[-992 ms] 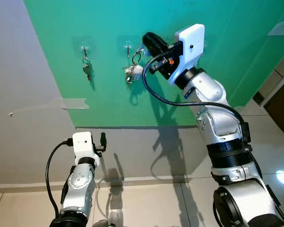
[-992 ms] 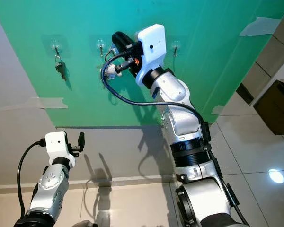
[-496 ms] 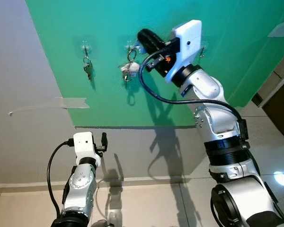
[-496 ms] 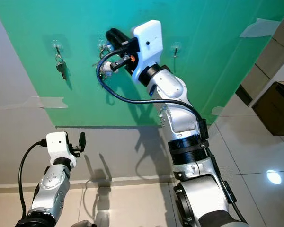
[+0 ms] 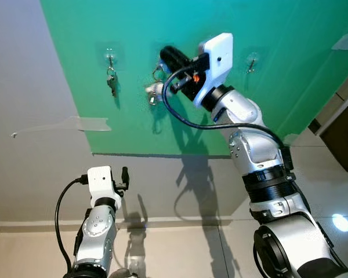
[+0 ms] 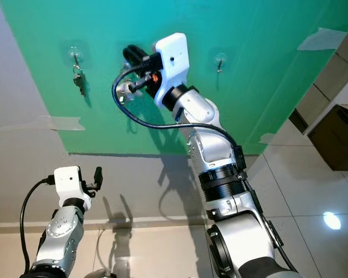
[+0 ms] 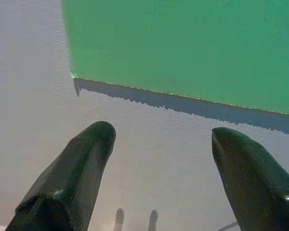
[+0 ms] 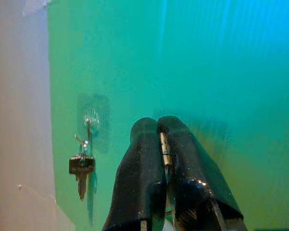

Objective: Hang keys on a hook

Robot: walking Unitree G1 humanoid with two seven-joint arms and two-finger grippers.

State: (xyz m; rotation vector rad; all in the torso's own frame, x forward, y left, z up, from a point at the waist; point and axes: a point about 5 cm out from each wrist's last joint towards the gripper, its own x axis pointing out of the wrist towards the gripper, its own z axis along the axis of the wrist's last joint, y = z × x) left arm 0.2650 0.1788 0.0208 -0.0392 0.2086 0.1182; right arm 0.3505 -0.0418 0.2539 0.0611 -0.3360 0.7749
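A green panel (image 5: 162, 116) is fixed to a grey wall (image 5: 29, 87), above a skirting board and a pale tiled floor (image 5: 330, 191); a strip of clear tape (image 5: 75, 123) crosses the panel's left edge. Three clear hooks are stuck in a row near the panel's top edge. On the left hook (image 5: 110, 57) a dark key (image 5: 111, 83) hangs. The left gripper (image 7: 159, 159) is held low in front of the grey wall, below the panel's bottom edge, its fingers (image 7: 77, 168) spread wide with nothing between them. At the middle hook, mostly hidden behind the arm, the right gripper (image 8: 160, 126) is raised against the panel, its fingers pressed together on the ring of a bunch of keys (image 5: 153, 90), which dangles just below and left of the fingertips. The right hook (image 5: 252, 61) carries nothing. A dark cabinet (image 5: 345, 130) stands at the right edge of the room.

Compared with a second ago, the right gripper and the bunch of keys are seen lower and further left on the panel; the camera has shifted too.
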